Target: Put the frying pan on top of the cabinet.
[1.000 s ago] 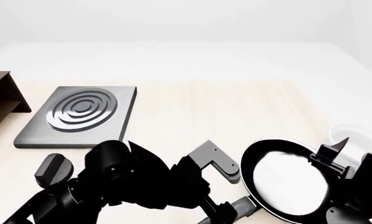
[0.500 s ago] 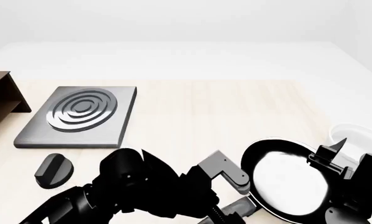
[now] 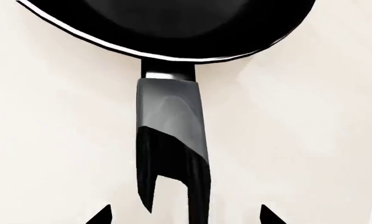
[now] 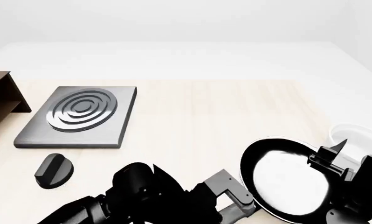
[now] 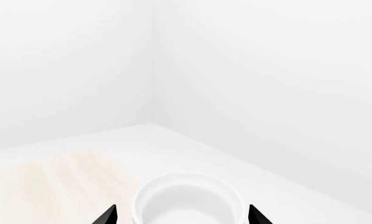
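Two hands spread wide: left hand (image 3: 184,215) straddles the frying pan (image 4: 290,179) handle (image 3: 170,140) without gripping it, right hand (image 5: 182,215) holds nothing, white bowl (image 5: 189,198) just ahead.

My left arm lies low across the near foreground of the head view, bulky black links folded and reaching toward my right, and my left gripper (image 3: 184,215) shows only two dark fingertips spread wide apart at the frame edge of its wrist view. My right arm sits at the far right edge of the head view, wrist raised. My right gripper (image 5: 182,215) likewise shows two black tips set well apart, holding nothing between them.
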You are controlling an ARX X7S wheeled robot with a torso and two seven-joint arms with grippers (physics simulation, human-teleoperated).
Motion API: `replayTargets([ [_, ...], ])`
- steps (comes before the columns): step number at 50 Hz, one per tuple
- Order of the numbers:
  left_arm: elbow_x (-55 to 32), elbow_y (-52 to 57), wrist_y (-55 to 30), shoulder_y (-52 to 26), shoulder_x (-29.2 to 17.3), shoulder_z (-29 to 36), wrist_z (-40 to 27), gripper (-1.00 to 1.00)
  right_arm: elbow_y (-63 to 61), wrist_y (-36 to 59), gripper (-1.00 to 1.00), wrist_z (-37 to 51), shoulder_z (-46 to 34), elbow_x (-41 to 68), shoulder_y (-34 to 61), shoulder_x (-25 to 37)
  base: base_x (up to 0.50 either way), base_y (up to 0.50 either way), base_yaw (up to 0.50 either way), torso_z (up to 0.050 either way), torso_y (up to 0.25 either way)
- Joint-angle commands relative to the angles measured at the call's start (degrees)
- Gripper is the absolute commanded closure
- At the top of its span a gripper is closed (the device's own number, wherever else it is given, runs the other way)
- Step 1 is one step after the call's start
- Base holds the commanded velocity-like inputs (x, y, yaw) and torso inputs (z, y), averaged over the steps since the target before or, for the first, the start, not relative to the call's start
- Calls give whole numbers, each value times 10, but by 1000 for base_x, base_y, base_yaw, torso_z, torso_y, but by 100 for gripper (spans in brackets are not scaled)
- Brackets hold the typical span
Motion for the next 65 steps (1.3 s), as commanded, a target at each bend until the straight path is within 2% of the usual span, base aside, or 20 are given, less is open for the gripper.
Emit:
replayTargets([
  [1, 14, -50, 15, 14, 12, 19, 16, -100, -3, -2, -100, 2, 1, 4, -4, 1, 0, 0, 0, 0, 0],
  [3, 17, -60, 19, 14, 13, 20, 17, -100, -3, -3, -100, 2, 1, 4, -5, 1, 0, 0, 0, 0, 0],
  [4, 16, -72, 18, 18, 15, 14, 0, 100, -1, -4, -100, 2, 0, 3, -4, 1, 0, 0, 0, 0, 0],
  [14, 13, -66, 20, 9, 13, 14, -3, 100, 4, -5, -100, 4, -4, 3, 0, 2, 0, 0, -1, 0, 0],
  [21, 6, -26, 8, -5, -4, -12, -76, 100, 1, -4, -100, 4, -5, 6, 0, 4, 0, 0, 0, 0, 0],
  [26, -41, 17, -30, -37, -36, -69, -151, 100, -3, -1, -100, 6, -4, 7, -1, 5, 0, 0, 0, 0, 0],
  [29, -68, 31, -41, -56, -57, -101, -169, 100, -7, 1, -100, 7, -3, 7, -1, 6, 0, 0, 0, 0, 0],
  [36, -164, 108, -54, -97, -148, -207, -219, 100, -7, 4, -100, 10, -3, 7, 1, 9, 0, 0, 0, 0, 0],
  [40, -199, 94, -42, -136, -167, -258, -258, 100, -7, 7, -100, 11, -9, 6, 8, 8, 0, 0, 0, 0, 0],
  [43, -192, 31, -25, -197, -180, -289, -252, 100, -8, 6, -100, 11, -12, 5, 7, 8, 0, 0, 0, 0, 3],
  [47, -145, -65, -8, -262, -185, -286, -224, 100, -10, 10, -100, 11, -9, 7, 7, 11, 0, 0, 0, 0, 3],
  [52, -15, -303, 44, -389, -165, -224, -136, 100, -11, 12, -100, 11, -13, 7, 11, 12, 0, 0, 0, 0, 0],
  [54, 29, -404, 72, -432, -148, -198, -91, 100, -8, 10, -100, 11, -13, 8, 11, 12, 0, 0, 1, 0, 5],
  [55, 68, -490, 103, -467, -128, -173, -56, 100, -6, 9, -100, 10, -13, 8, 11, 12, 0, 0, 0, 0, 0],
  [56, 77, -515, 111, -474, -121, -166, -42, 100, -6, 9, -100, 11, -13, 9, 11, 12, 0, 0, 0, 0, 0],
  [57, 125, -601, 160, -522, -85, -134, 8, 100, -3, 8, -100, 10, -13, 9, 12, 12, 0, 0, 0, 0, 0],
  [58, 143, -673, 158, -523, -88, -149, 0, 100, -3, 8, -100, 10, -13, 10, 12, 12, 0, 0, 0, 0, 0],
  [59, 164, -674, 156, -521, -93, -175, -16, 100, -3, 8, -100, 10, -13, 10, 13, 13, 0, 0, 0, 0, 0],
  [62, 280, -674, 148, -511, -113, -317, -80, 100, -8, 13, -100, 10, -13, 12, 14, 14, 0, 0, 2, 0, 3],
  [65, 427, -674, 137, -504, -116, -462, -100, 100, -11, 16, -100, 11, -13, 13, 14, 16, 0, 0, 1, 0, 0],
])
